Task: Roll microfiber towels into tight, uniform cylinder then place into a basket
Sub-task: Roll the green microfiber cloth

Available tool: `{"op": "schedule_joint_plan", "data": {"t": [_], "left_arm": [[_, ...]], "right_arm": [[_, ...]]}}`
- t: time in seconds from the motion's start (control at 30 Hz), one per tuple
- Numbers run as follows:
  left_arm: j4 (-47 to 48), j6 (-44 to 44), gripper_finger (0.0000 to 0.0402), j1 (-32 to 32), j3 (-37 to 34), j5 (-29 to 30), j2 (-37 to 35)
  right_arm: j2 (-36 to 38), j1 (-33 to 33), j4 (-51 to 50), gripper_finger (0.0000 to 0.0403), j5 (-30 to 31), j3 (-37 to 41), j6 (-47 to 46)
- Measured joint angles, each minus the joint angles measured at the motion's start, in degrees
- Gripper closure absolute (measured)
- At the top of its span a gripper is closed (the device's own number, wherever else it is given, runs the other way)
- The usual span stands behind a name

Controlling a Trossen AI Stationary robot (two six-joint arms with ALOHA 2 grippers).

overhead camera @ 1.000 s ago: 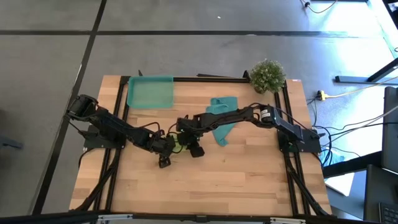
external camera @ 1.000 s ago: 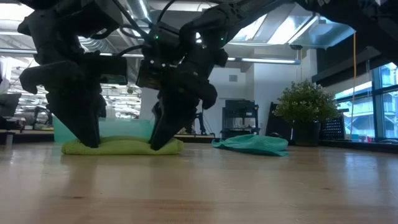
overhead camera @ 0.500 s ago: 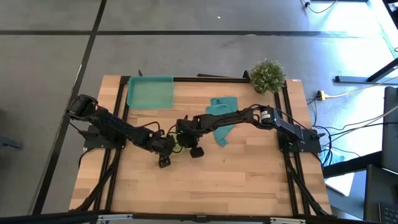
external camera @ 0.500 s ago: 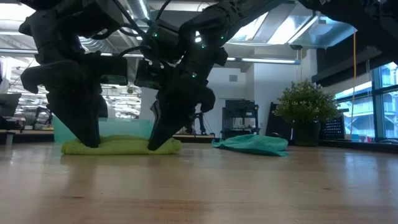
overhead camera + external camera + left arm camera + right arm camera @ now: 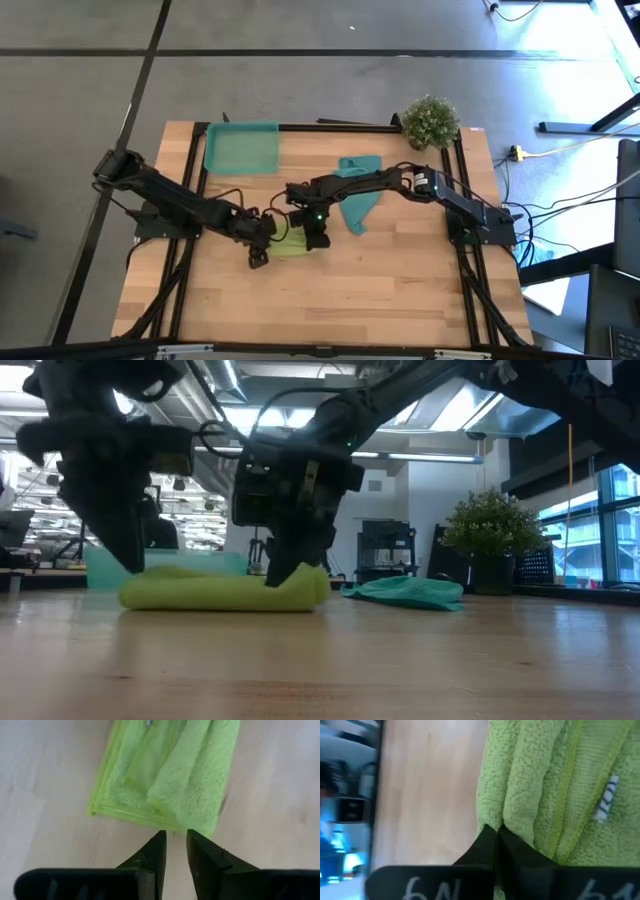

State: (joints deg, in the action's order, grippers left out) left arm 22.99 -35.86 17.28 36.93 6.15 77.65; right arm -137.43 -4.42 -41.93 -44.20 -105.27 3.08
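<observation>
The lime-green towel (image 5: 290,243) lies folded into a thick band of several layers on the table, between my two grippers; it also shows in the low view (image 5: 225,592). My left gripper (image 5: 175,836) hovers just off the towel's left end (image 5: 135,585), its fingers a narrow gap apart and empty. My right gripper (image 5: 495,837) is shut, with its tips on the towel's right end. The teal towel (image 5: 358,195) lies crumpled on the table behind the right arm. The basket (image 5: 241,147) stands at the far left. My right gripper presses its shut fingertips (image 5: 277,578) on the top fold of the lime-green towel near its right end (image 5: 492,822), coming slanting from above. I cannot tell whether any cloth is between the fingers. The towel rests on the table.
A potted plant (image 5: 431,120) stands at the far right corner. Bare wood (image 5: 330,300) lies toward the near edge. A white tag (image 5: 605,805) shows on the lime-green towel.
The lime-green towel has been pushed toward the table's right and has folded over into a thicker, higher band. My left gripper has risen off its left end. My right gripper's tips have come up from table level onto the towel's top.
</observation>
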Motion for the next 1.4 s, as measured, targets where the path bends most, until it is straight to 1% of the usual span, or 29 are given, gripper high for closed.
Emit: {"op": "schedule_joint_plan", "data": {"t": [0.13, 0.3, 0.43, 0.6, 0.73, 0.87, 1.1, 1.3, 1.4], "left_arm": [[-2.0, 0.2, 0.0331, 0.8, 0.1, 0.2, -3.0], [-5.7, 2.8, 0.0331, 3.6, 0.1, 0.1, -3.1], [-6.5, 3.7, 0.0331, 5.0, 0.2, 2.5, -1.9], [-8.0, 6.1, 0.0331, 4.7, 0.2, 3.0, 1.9], [-8.5, 6.4, 0.0331, 3.7, 0.2, 4.2, 4.7], [-9.1, 6.2, 0.0331, 2.9, 0.2, 5.2, 4.9], [-10.0, 6.2, 0.0331, 3.0, 0.2, 4.7, 4.9], [-15.2, 6.3, 0.0331, 3.3, 0.2, 4.5, 4.9], [-16.0, 7.0, 0.0331, 3.6, 0.3, 5.8, 4.9]], "right_arm": [[0.0, -1.5, -0.1, 0.0397, -3.8, -0.1, -5.2], [0.0, -3.4, 0.1, 0.0397, -7.0, -0.1, -9.7], [0.0, -4.4, 0.2, 0.0397, -8.4, -0.2, -10.2], [0.1, -4.6, 0.3, 0.0397, -8.6, -0.2, -10.4], [0.1, -4.6, 0.2, 0.0397, -11.1, -0.2, -10.5], [0.3, -4.3, 0.4, 0.0397, -14.1, 1.2, -12.0], [0.4, -3.8, 2.3, 0.0397, -16.3, 5.5, -16.1], [0.6, -3.8, 3.5, 0.0397, -16.1, 6.2, -17.6], [0.6, -3.8, 4.7, 0.0397, -16.0, 6.2, -18.4]]}}
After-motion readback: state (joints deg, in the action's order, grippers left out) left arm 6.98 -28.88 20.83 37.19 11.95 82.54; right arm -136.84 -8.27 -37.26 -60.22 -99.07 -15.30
